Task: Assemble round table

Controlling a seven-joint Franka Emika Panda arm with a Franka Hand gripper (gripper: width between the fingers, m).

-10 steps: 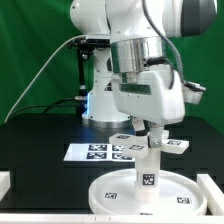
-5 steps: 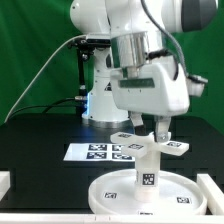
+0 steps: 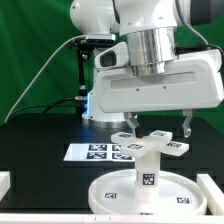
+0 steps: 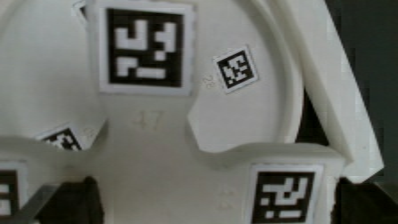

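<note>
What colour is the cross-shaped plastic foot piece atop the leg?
White, with black-and-white square tags; the cross-shaped foot piece shows best in the exterior view.

Top of the white robot arm (image 3: pixel 150 40) cut off by the exterior view's upper edge. Flat white marker board (image 3: pixel 95 152) partly hidden behind the white plastic cross-shaped foot piece (image 3: pixel 152 144). Large rimmed round white disc (image 3: pixel 120 190) cropped at the lower edge. In the wrist view, foot piece (image 4: pixel 196 100) running past the left and bottom borders, edge tags only partly shown; gripper fingertips mere dark blurs at the corners.
</note>
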